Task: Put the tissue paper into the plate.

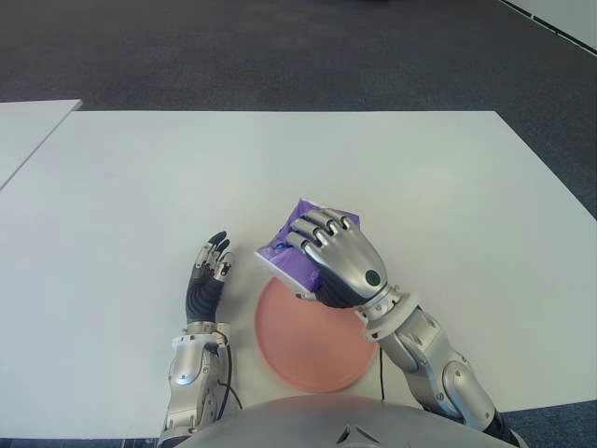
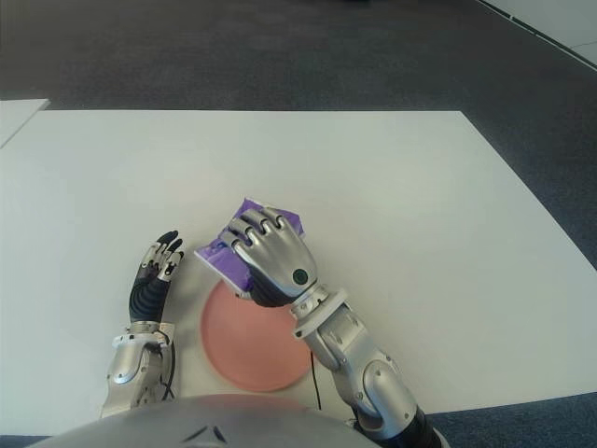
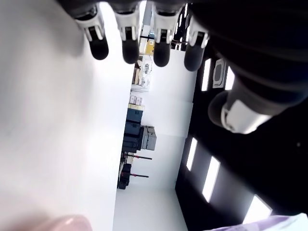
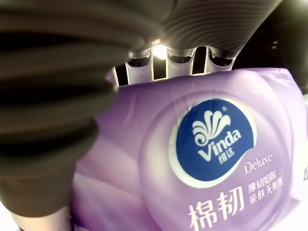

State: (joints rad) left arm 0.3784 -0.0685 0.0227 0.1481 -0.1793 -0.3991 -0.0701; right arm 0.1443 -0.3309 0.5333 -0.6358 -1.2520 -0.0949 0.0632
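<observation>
Tissue paper is being gripped by the right hand over the plate's far rim, ready for lowering, while the left hand is idling slack-fingered beside the plate.

A purple tissue pack printed with a blue oval logo and white lettering is seen. The plate is salmon pink, the bench plain white, and both hands silver and black.
</observation>
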